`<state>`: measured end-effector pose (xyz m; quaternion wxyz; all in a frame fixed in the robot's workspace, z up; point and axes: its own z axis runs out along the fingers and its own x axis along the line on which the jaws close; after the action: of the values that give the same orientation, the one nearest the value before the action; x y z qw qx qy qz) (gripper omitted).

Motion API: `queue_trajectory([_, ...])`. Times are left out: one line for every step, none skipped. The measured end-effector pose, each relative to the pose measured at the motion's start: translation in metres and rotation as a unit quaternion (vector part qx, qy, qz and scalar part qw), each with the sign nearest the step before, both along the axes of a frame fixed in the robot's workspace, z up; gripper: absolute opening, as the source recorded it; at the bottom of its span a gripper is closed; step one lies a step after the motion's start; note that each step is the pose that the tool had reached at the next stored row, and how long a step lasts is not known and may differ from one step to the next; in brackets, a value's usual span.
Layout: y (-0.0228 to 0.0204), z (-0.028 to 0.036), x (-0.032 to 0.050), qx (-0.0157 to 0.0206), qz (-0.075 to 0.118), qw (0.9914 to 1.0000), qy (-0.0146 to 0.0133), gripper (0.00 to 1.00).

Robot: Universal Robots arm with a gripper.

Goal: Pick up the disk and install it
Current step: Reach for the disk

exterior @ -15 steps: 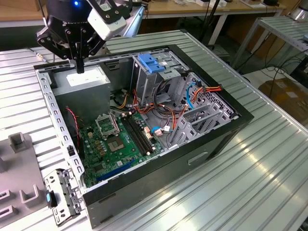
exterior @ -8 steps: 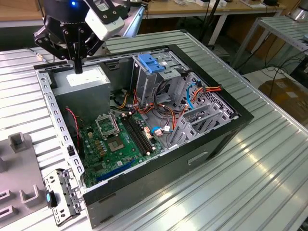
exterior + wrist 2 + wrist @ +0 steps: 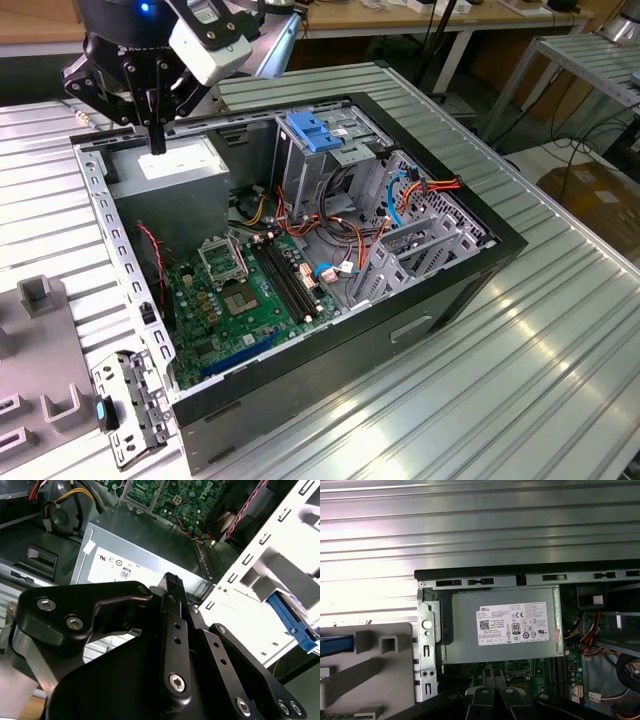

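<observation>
My gripper (image 3: 157,146) hangs just above the grey power-supply box (image 3: 185,165) at the back corner of the open computer case (image 3: 450,270), on the exterior view's left. Its black fingers (image 3: 171,580) are pressed together with nothing between them. In the first wrist view the gripper (image 3: 496,690) sits over the motherboard edge, beside the box's white sticker (image 3: 514,624). The disk is in view in the grey fixture. A blue plastic edge (image 3: 335,645) shows by the grey fixture, and it belongs to the disk's caddy.
A bare blue bracket (image 3: 315,130) tops the drive cage. The green motherboard (image 3: 240,300) and orange and red cables (image 3: 420,190) lie inside the case. A grey fixture (image 3: 40,340) and a loose metal panel (image 3: 130,405) lie outside it on the ribbed table (image 3: 500,400).
</observation>
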<state>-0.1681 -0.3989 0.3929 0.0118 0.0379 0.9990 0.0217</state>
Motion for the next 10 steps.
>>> queue_trajectory([0.0000, 0.0000, -0.0005, 0.0000, 0.000, 1.00000, 0.0000, 0.11])
queue_trajectory([0.0000, 0.0000, -0.0012, 0.0000, 0.000, 1.00000, 0.0001, 0.11])
queue_trajectory([0.0000, 0.0000, -0.0017, 0.0000, 0.000, 1.00000, 0.0002, 0.11])
queue_trajectory([0.0000, 0.0000, -0.0022, 0.0000, 0.000, 1.00000, 0.0002, 0.11])
queue_trajectory([0.0000, -0.0001, -0.0026, 0.0000, 0.000, 1.00000, 0.0002, 0.11])
queue_trajectory([0.0000, -0.0001, -0.0030, 0.0000, 0.000, 1.00000, 0.0003, 0.11])
queue_trajectory([0.0000, -0.0001, -0.0039, 0.0000, 0.000, 1.00000, 0.0004, 0.11])
queue_trajectory([0.0000, -0.0001, -0.0048, 0.0000, 0.000, 1.00000, 0.0004, 0.11])
queue_trajectory([0.0000, -0.0001, -0.0061, 0.0000, 0.000, 1.00000, 0.0006, 0.11])
queue_trajectory([0.0000, -0.0002, -0.0070, 0.0000, 0.000, 1.00000, 0.0007, 0.11])
